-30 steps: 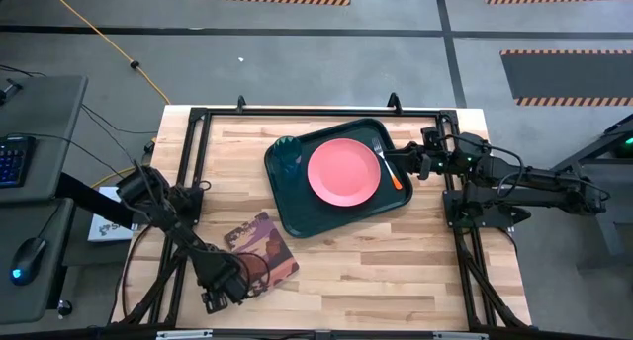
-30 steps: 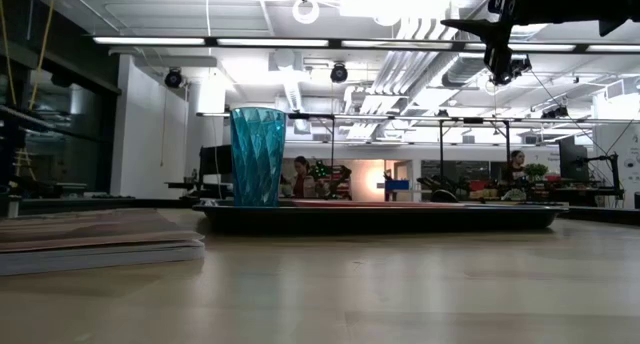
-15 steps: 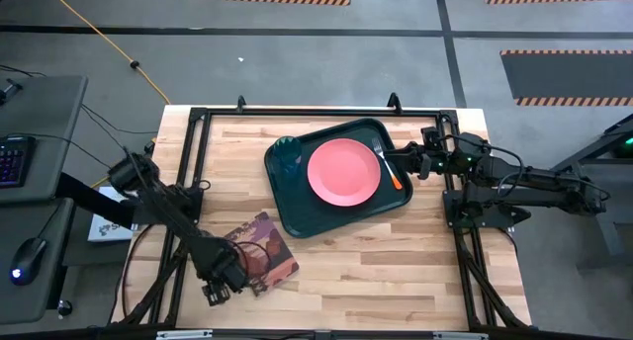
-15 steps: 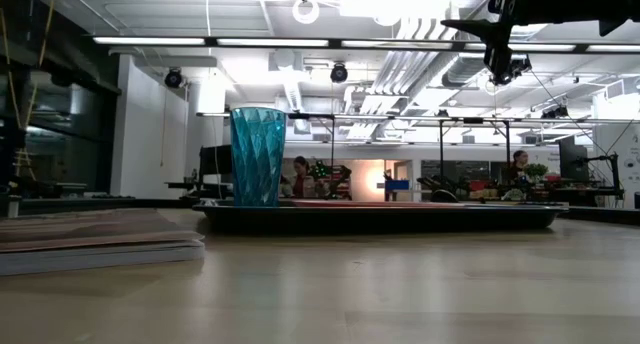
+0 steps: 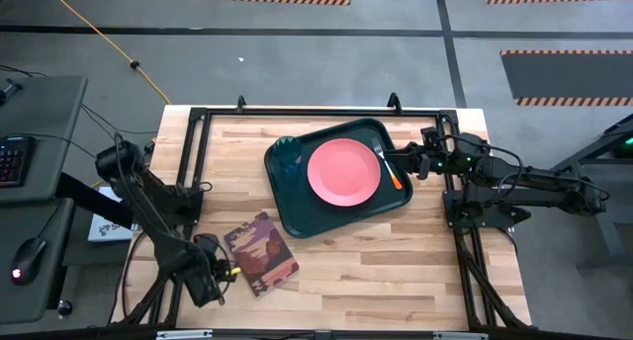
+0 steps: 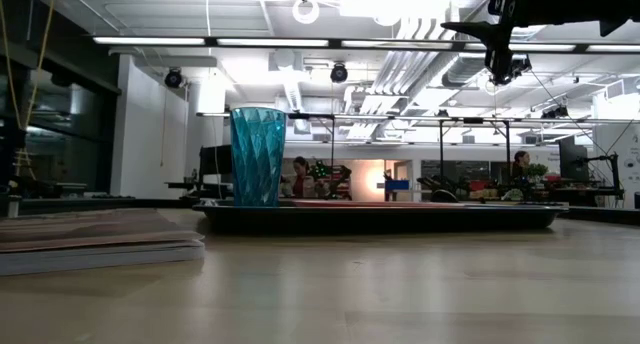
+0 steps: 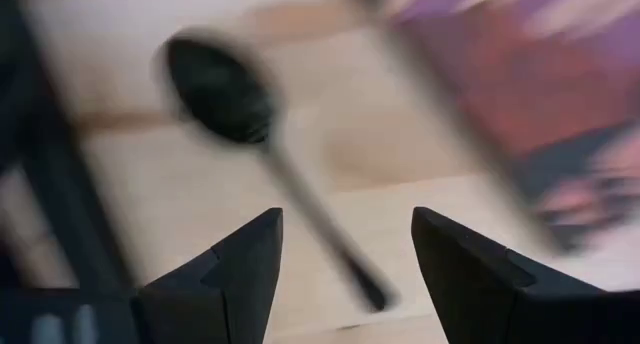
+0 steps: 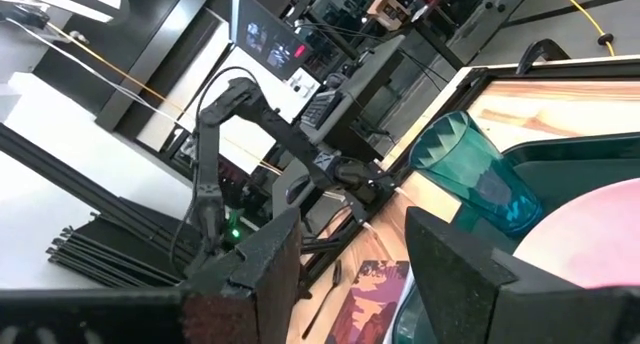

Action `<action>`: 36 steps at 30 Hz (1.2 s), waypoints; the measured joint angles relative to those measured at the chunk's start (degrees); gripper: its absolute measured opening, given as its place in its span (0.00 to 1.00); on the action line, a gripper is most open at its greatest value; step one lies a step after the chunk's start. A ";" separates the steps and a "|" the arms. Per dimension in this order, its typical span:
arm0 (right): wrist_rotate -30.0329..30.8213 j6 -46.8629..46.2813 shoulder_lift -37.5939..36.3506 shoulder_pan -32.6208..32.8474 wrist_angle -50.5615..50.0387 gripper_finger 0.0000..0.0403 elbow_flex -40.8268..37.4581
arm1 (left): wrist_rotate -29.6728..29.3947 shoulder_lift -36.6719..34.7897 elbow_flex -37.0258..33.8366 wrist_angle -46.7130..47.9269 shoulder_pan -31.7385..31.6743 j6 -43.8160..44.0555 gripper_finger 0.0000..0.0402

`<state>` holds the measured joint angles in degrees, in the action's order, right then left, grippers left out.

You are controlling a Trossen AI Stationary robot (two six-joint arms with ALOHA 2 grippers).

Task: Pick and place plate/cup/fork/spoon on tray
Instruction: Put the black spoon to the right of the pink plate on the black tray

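Note:
The dark green tray [image 5: 297, 216] lies at the table's far middle. The salmon-pink plate [image 5: 343, 172], the teal cup [image 5: 288, 156] and the orange-handled fork [image 5: 393, 172] rest on it. The dark spoon [image 7: 262, 149] lies flat on the wood beside the book, under my left gripper; the left arm hides it in the high view. My left gripper [image 5: 210, 279] is open and empty at the near left, its fingers [image 7: 245, 274] on either side of the spoon's handle end, not touching it. My right gripper [image 5: 415, 163] is open and empty, raised over the tray's right rim.
A book with a maroon patterned cover [image 5: 262, 253] lies at the near left, just right of my left gripper; it also shows in the low view [image 6: 95, 242]. Black frame bars run along the table's edges [image 5: 188, 192]. Bare wood lies between book and tray.
My left gripper has risen a little over the bare wood beside the book's left side. Nothing on the tray has moved.

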<state>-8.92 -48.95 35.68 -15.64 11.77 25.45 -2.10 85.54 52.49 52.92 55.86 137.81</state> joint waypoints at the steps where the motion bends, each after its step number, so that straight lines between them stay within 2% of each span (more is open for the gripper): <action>1: 0.02 0.00 0.00 0.00 -0.09 0.43 0.00 | 2.07 1.30 0.00 -0.19 0.32 0.45 0.54; 5: 0.04 0.00 0.00 0.00 -0.28 0.43 0.00 | 6.75 6.18 -0.02 -1.83 1.00 1.28 0.54; 13: 0.04 0.00 0.00 0.00 -0.42 0.43 0.00 | 6.48 13.41 0.27 -6.39 -1.54 1.51 0.54; 19: 1.27 -0.02 0.00 0.00 -0.42 0.43 0.00 | 7.39 14.42 0.35 -4.81 -3.62 1.12 0.52; 24: 2.12 -0.02 0.00 0.00 -0.44 0.43 0.00 | 6.45 14.53 0.35 -4.90 -3.87 1.12 0.39; 31: 2.12 -0.02 0.00 0.00 -0.44 0.43 0.00 | 4.02 14.48 0.33 -5.04 -3.98 0.94 0.06; 33: 2.12 0.00 0.00 0.00 -0.44 0.43 0.00 | 3.30 13.91 0.16 -4.88 -3.94 0.50 0.02; 36: 2.12 -0.02 0.00 0.00 -0.44 0.43 0.00 | 2.12 12.71 -0.13 -2.75 -3.63 0.14 0.04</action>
<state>-6.81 -48.97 35.68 -15.64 11.33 25.45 0.02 98.24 52.36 50.17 52.23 137.95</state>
